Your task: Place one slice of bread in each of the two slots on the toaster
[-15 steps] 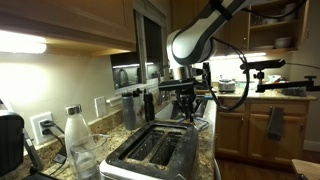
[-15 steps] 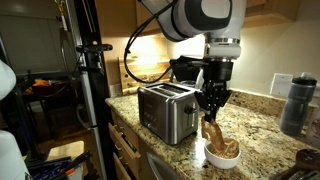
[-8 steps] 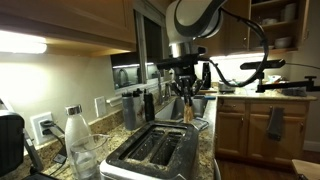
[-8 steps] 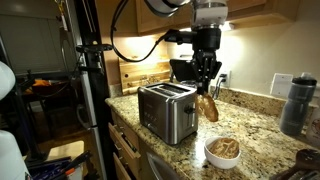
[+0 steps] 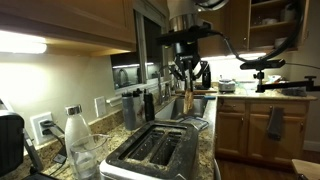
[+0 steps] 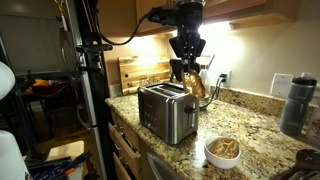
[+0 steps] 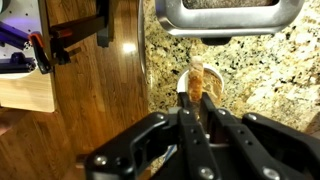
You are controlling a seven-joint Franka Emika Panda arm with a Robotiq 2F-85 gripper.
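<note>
The gripper (image 6: pixel 189 72) is up in the air over the granite counter (image 6: pixel 255 125), clamped on one slice of bread (image 6: pixel 197 86). The slice hangs down from between the fingers, tan and thin. In an exterior view it dangles just beside the toaster's (image 6: pixel 167 112) end, roughly level with its top, not touching it as far as the pictures let you tell.

The wrist view shows the same slice (image 7: pixel 197 80) edge-on between the two dark fingers (image 7: pixel 222 128), with speckled granite under it and the shiny end of the toaster (image 7: pixel 225 14) along the top edge of the picture. So the slice is off to the side of the toaster, not over the slots.

The toaster sits near the counter's end corner, close to the front edge. In an exterior view its two slots (image 5: pixel 158 149) run lengthwise along the flat metal top, dark and parallel. More bread slices (image 6: pixel 224 147) sit in a white bowl (image 6: pixel 208 152) by the counter's front edge, close to the toaster. A dark bottle (image 6: pixel 295 100) stands toward the back edge.
</note>
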